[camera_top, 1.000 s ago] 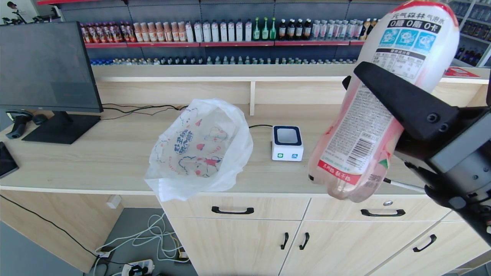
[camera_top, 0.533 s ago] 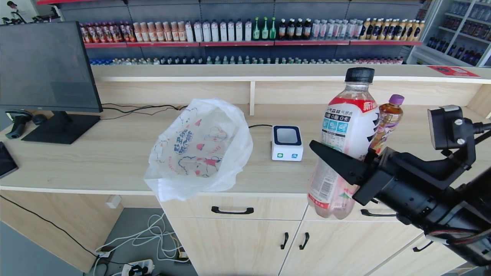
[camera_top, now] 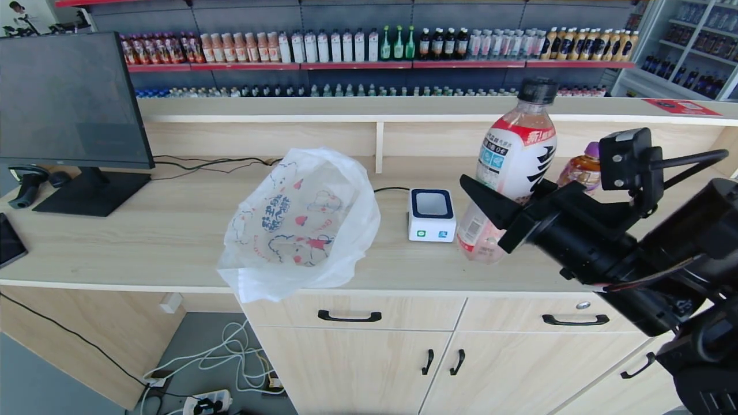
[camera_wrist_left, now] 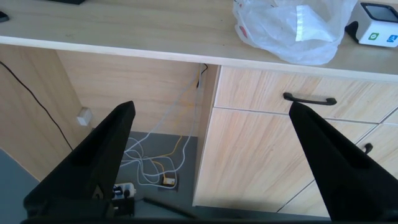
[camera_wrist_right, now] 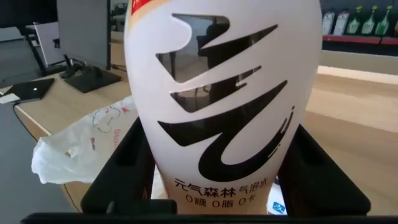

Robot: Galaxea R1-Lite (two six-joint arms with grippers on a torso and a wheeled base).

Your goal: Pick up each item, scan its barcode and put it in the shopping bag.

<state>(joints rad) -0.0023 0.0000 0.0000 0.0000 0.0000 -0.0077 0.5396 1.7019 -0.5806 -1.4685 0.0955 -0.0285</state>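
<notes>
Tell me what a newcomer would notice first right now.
The pink bottle, clamped in the right gripper, is held tilted just right of the white scanner. Next comes the crumpled shopping bag, lying on the counter left of the scanner.

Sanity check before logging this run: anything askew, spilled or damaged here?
The bag slumps on its side and hangs over the counter's front edge. The bottle in the right hand leans, as held. No spill or damage shows.

Head camera looks down over the table (camera_top: 144,242); left wrist camera sits low facing its front; right wrist camera hugs the bottle (camera_wrist_right: 224,106). All share the bag (camera_top: 300,219) at the scanner's (camera_top: 431,214) nine o'clock.
</notes>
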